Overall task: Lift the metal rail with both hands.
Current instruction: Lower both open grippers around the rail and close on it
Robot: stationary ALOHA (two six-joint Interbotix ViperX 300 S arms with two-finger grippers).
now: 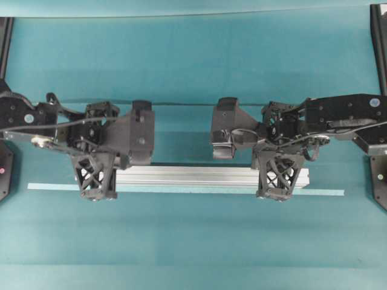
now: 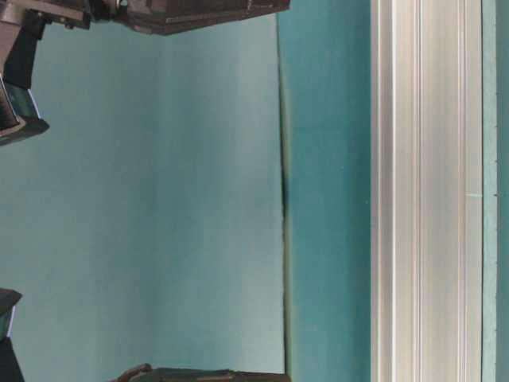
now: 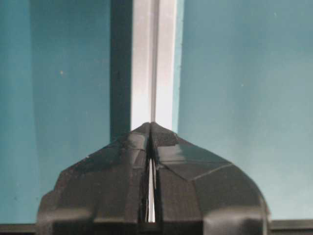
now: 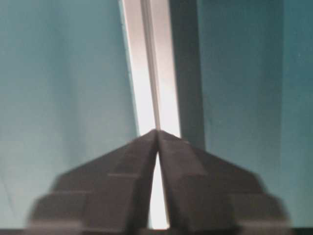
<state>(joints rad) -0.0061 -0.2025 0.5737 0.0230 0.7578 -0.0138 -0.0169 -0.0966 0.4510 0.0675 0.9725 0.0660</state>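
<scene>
My left gripper [image 1: 97, 181] and right gripper [image 1: 279, 180] hang above the metal rail [image 1: 193, 176] — fingertips together. Rail lies beside a pale tape strip [image 1: 326, 192].

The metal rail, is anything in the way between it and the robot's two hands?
Nothing visible. The left gripper and the right gripper both hang right over the metal rail, near its ends. Only the tape strip lies beside it on the table.

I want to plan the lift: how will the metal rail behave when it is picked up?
The metal rail looks rigid, so it will probably stay straight. Its square section should not roll. Its smooth, shiny faces may slip. Being long, it could tilt if one end rises first.
</scene>
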